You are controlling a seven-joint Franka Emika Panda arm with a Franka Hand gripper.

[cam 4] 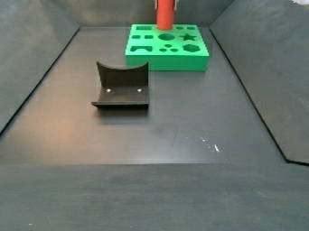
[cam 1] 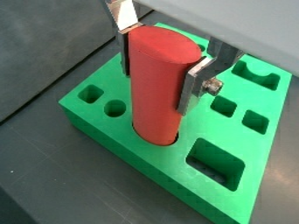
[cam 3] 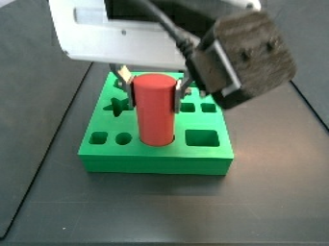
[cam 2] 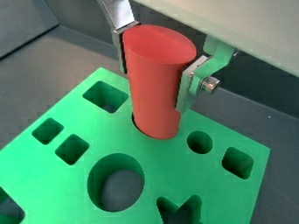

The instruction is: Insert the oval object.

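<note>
The oval object [cam 1: 158,87] is a smooth red peg standing upright, its lower end inside a hole in the green block [cam 1: 152,156]. The gripper [cam 1: 156,85] has one silver finger on each side of the peg's upper part, and both pads [cam 1: 194,86] lie against it. Both wrist views show this, the peg [cam 2: 156,83] rising from the block [cam 2: 70,179] between the gripper's [cam 2: 153,85] fingers. In a side view the peg [cam 3: 154,108] stands near the middle of the block [cam 3: 154,159] under the gripper [cam 3: 154,82]. It also shows in a side view [cam 4: 163,13].
The green block [cam 4: 169,47] sits at the far end of the dark floor and has several other open holes, among them a large round one [cam 2: 121,184] and a rectangular one [cam 1: 216,162]. The fixture [cam 4: 121,86] stands on the floor left of centre.
</note>
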